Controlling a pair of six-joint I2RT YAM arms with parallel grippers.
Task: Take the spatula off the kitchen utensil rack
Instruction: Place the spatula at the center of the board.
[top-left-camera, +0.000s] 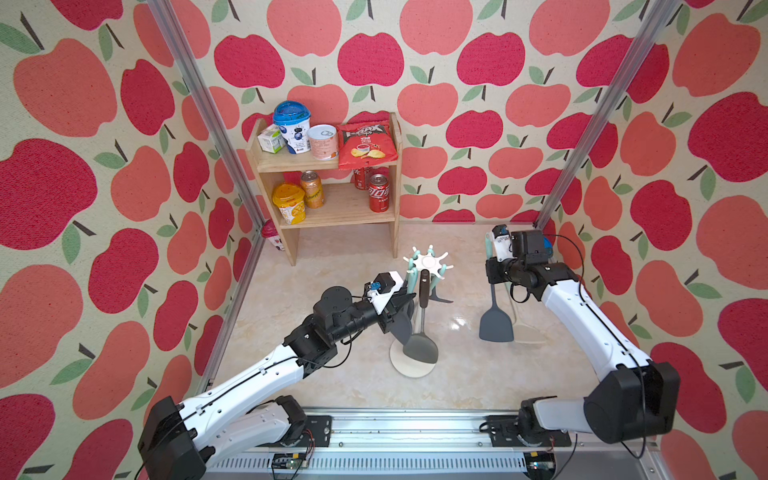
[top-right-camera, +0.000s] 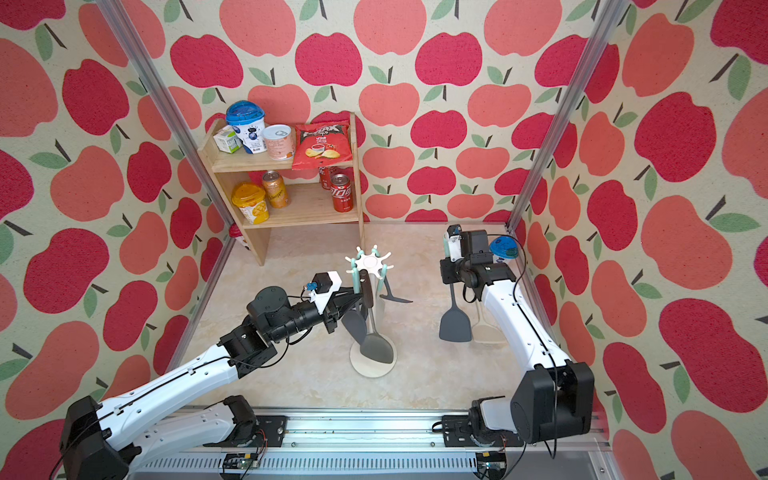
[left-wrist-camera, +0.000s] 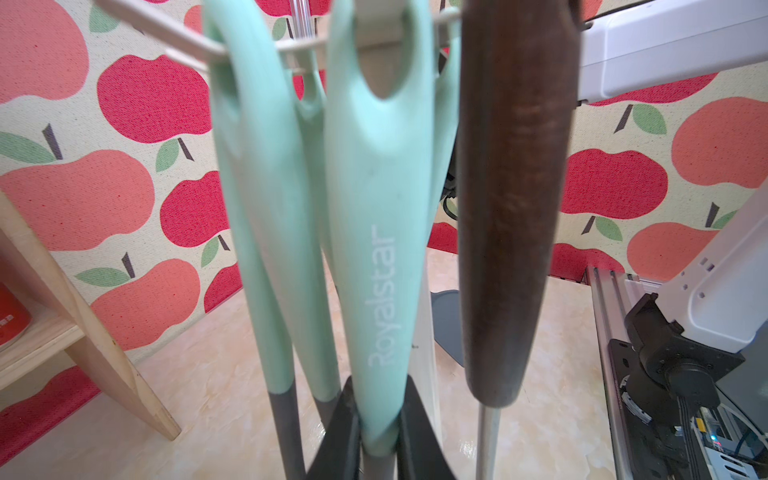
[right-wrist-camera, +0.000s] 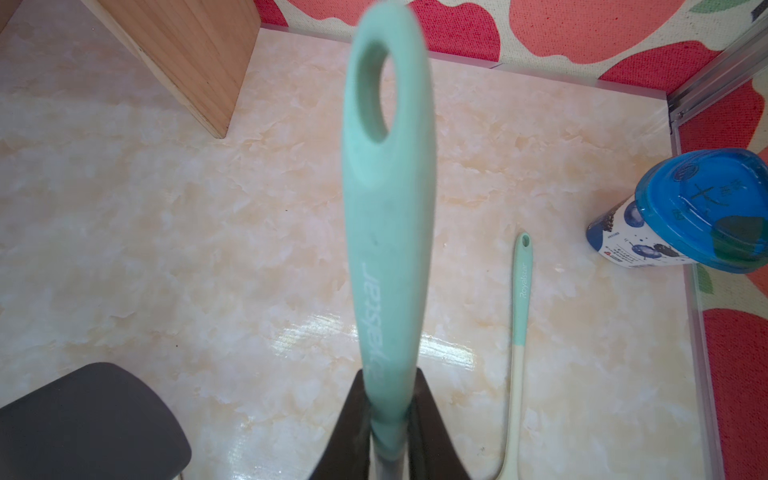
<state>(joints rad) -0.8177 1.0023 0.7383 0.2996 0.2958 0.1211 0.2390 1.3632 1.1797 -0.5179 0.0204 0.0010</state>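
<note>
One utensil rack (top-left-camera: 428, 262), one wooden shelf (top-left-camera: 345, 208), two arms (top-left-camera: 249, 374) (top-left-camera: 582, 316), three soda cans (top-left-camera: 312, 189) (top-left-camera: 379, 193) (top-left-camera: 362, 176), two blue-lidded cups (top-right-camera: 246, 124) (top-right-camera: 503, 248), one chip bag (top-left-camera: 365, 143)

The right gripper (top-right-camera: 448, 269) holds a grey-bladed spatula (top-right-camera: 456, 328) blade down, well apart from the kitchen utensil rack (top-right-camera: 369, 262). The left gripper (top-right-camera: 354, 296) sits closed among the rack's hanging tools, seemingly on a teal-handled utensil (top-right-camera: 355, 279). A cream spatula (top-right-camera: 489, 331) lies just beside the grey blade.

You can read "Royalstar" in white on the hanging mint handle (left-wrist-camera: 380, 291), on the spatula handle (right-wrist-camera: 386, 249), and on the pale utensil (right-wrist-camera: 522, 299) lying on the worktop (right-wrist-camera: 208, 249).
</note>
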